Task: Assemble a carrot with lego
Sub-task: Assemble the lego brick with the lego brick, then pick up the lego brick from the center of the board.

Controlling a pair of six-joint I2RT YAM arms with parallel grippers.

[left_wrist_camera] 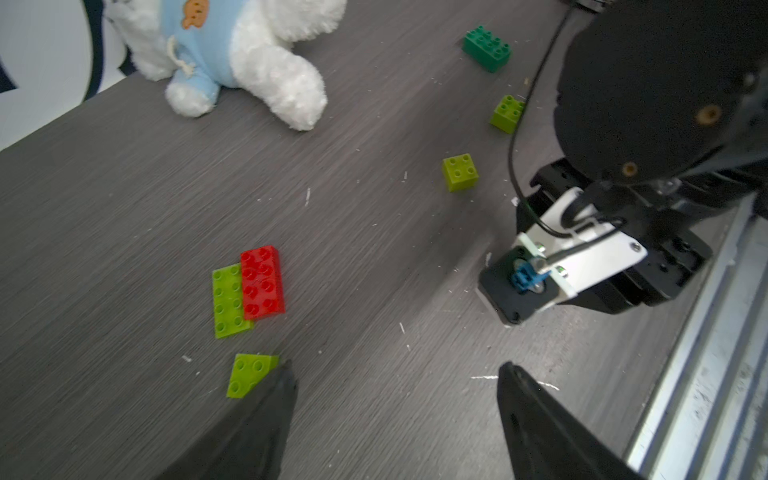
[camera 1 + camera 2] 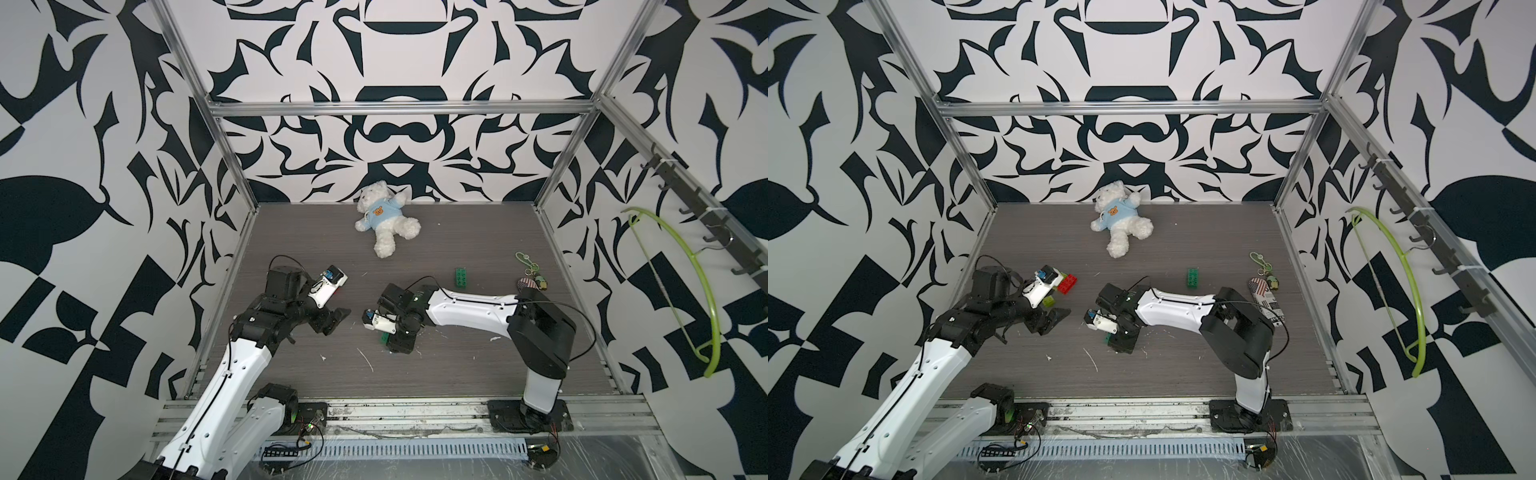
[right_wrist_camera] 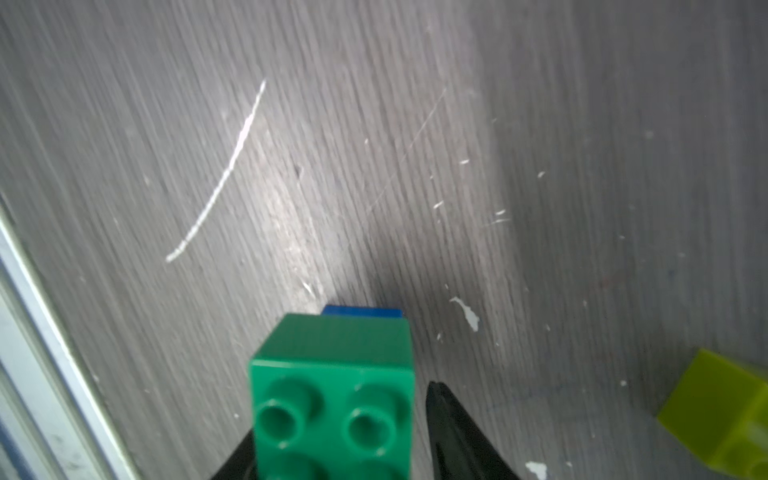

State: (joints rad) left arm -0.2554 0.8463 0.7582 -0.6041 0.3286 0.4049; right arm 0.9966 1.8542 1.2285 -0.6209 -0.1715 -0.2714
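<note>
Right gripper (image 3: pixel 336 415): jaws part-way apart around the dark green brick (image 3: pixel 332 353), with a slim gap showing on one side. A blue brick (image 3: pixel 361 311) peeks out just behind it. Both sit mid worktop (image 3: pixel 374 166), toward the near edge.

Left gripper (image 1: pixel 397 370): spread wide, empty, one finger just beside a lime wedge (image 1: pixel 249 374).

Red brick (image 1: pixel 262 282) overlaps a lime plate (image 1: pixel 226 301) on the left side.
</note>
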